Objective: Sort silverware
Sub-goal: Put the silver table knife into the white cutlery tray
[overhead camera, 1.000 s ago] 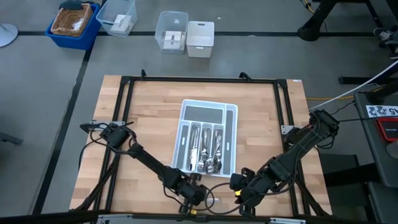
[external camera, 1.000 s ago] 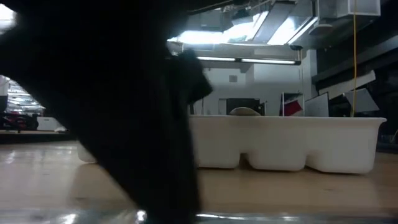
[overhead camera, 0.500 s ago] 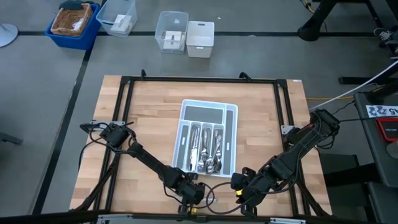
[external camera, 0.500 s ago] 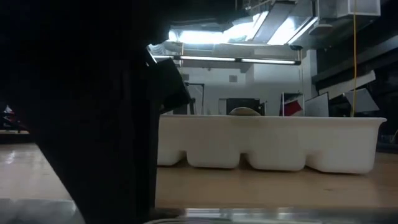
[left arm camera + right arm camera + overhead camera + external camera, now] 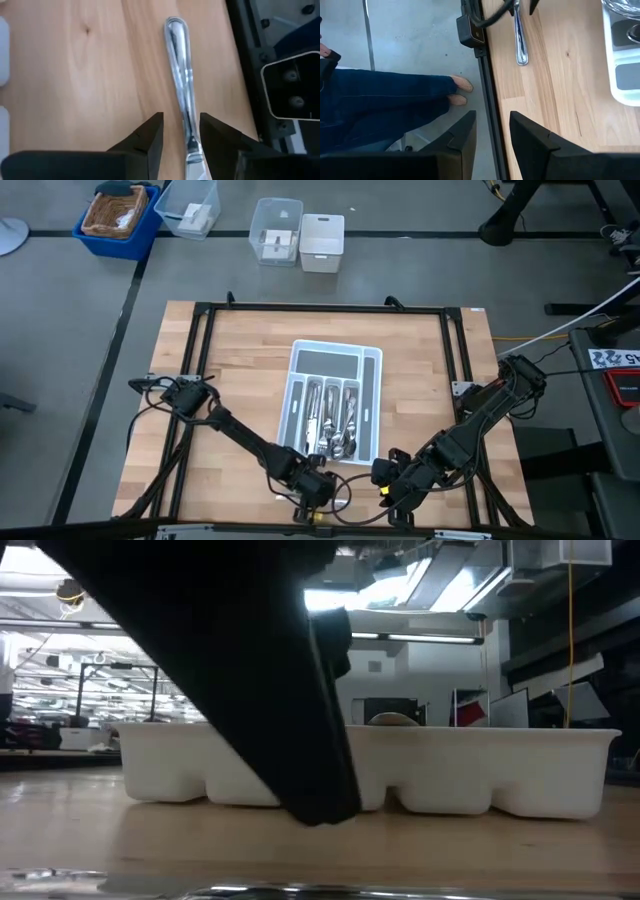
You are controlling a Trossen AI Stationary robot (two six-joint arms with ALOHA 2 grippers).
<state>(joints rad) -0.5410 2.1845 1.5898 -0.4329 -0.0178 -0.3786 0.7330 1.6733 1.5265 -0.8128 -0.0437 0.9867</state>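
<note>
1. Nearest the table's front edge, just in front of the white tray (image 5: 332, 416), the left gripper (image 5: 181, 131) hangs over a single piece of silverware (image 5: 181, 95) lying flat on the wood. Its fingers are parted and sit either side of the handle, apparently not yet pinching it. The piece looks like a table knife, since the start of a flat blade shows.
2. Also in front of the tray, off toward its right corner, the right gripper (image 5: 492, 131) waits at the table edge with its fingers spread and nothing between them. Its camera looks past the edge to the floor, where a person's legs in blue jeans (image 5: 385, 105) show.
3. In the tray, the narrow slots already hold a good many forks, spoons and knives (image 5: 335, 430), so the sorting looks nearly done. This loose piece seems to be the last one outside.
4. The black frame rail (image 5: 245, 65) runs close beside the piece and could crowd the grasp.
5. Beyond the tray, on the floor past the table, stand a blue basket (image 5: 118, 218) and several clear and white bins (image 5: 298, 235).
</note>
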